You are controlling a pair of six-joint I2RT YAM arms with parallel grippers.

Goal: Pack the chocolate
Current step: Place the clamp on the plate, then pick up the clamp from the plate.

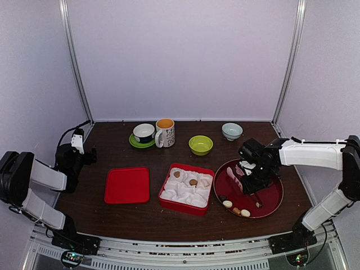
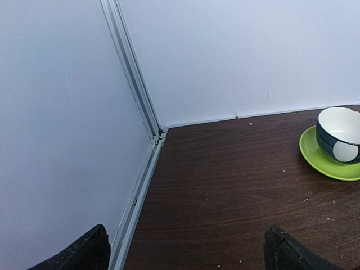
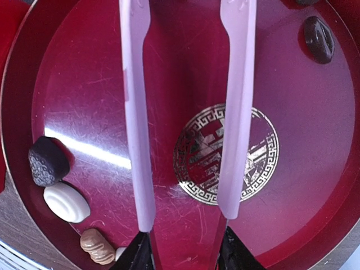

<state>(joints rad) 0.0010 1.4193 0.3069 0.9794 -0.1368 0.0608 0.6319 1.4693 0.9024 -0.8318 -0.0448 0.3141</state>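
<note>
Several chocolates lie at the front rim of the round red plate: a dark one, a white one, a tan one and another dark one on the far side. Three more sit in the white liner of the red box, one of them tan. My right gripper is shut on pink tongs, whose two arms stand apart above the plate with nothing between them. My left gripper is open and empty at the far left wall.
A red lid lies left of the box. Along the back stand a dark cup on a green saucer, a mug, a green bowl and a pale bowl.
</note>
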